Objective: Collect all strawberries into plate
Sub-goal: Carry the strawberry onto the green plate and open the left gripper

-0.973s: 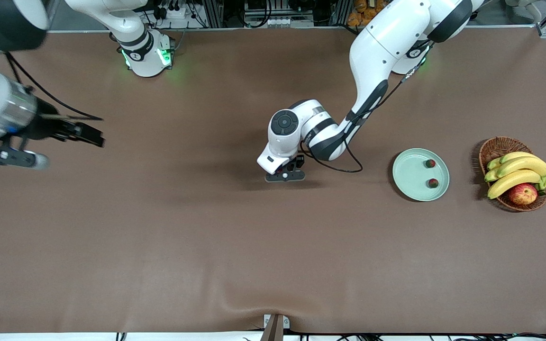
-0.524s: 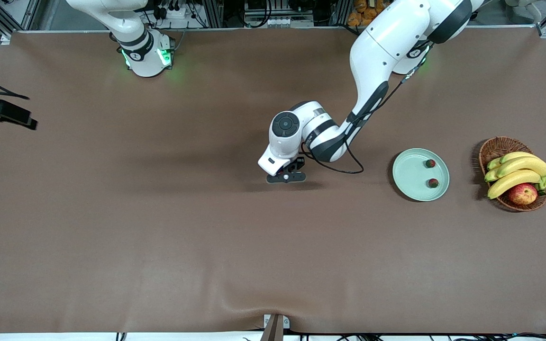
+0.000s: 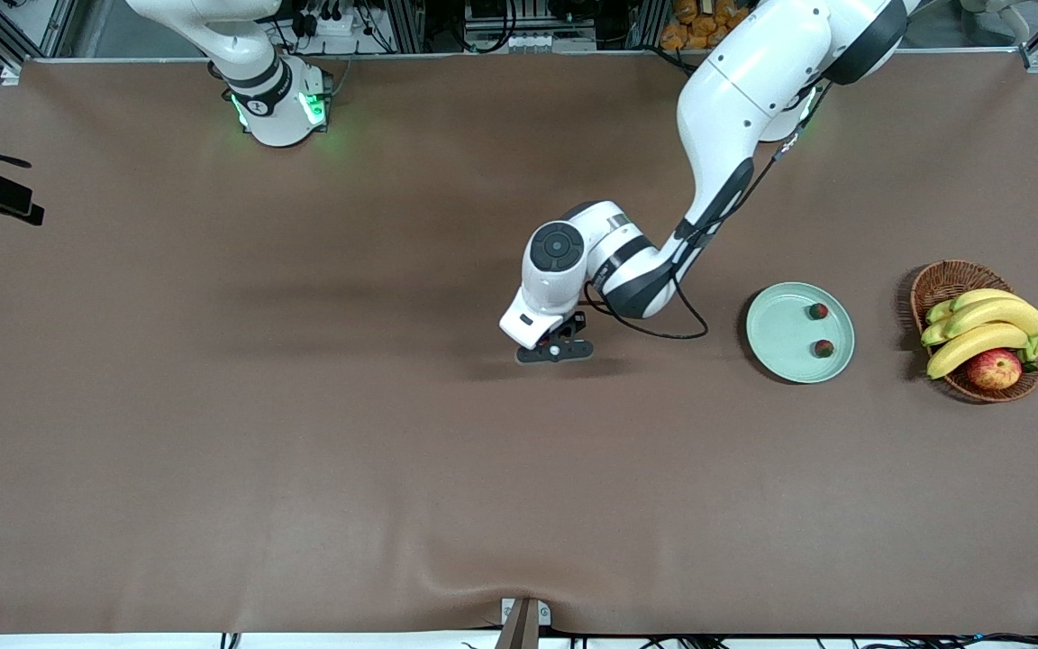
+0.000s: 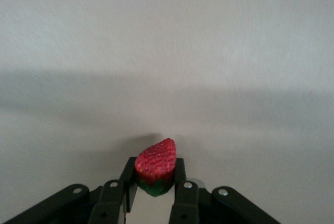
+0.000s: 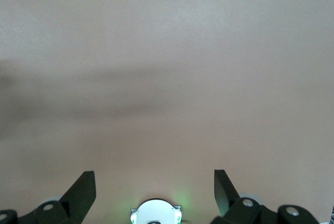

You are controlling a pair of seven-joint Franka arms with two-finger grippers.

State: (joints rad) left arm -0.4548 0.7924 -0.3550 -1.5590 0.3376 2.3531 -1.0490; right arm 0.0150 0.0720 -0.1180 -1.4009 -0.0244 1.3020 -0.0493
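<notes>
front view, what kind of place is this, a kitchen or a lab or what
Most likely a robotics lab, not a kitchen: two white robot arms are bolted along one edge of a wide brown-covered table, aluminium framing and cabling run past their bases, and the wicker basket of bananas and an apple looks like a test prop.

Brown-covered table (image 3: 303, 469), fruit at the left arm's end.
Resting on it: a mint-green plate (image 3: 780, 338) and, closer to that end, a wicker basket (image 3: 938, 281); possibly a ripple in the cover at the near edge.

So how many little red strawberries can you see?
3: two small red strawberries lie on the pale green round plate; one is pinched in the left gripper, mid-table.
</notes>
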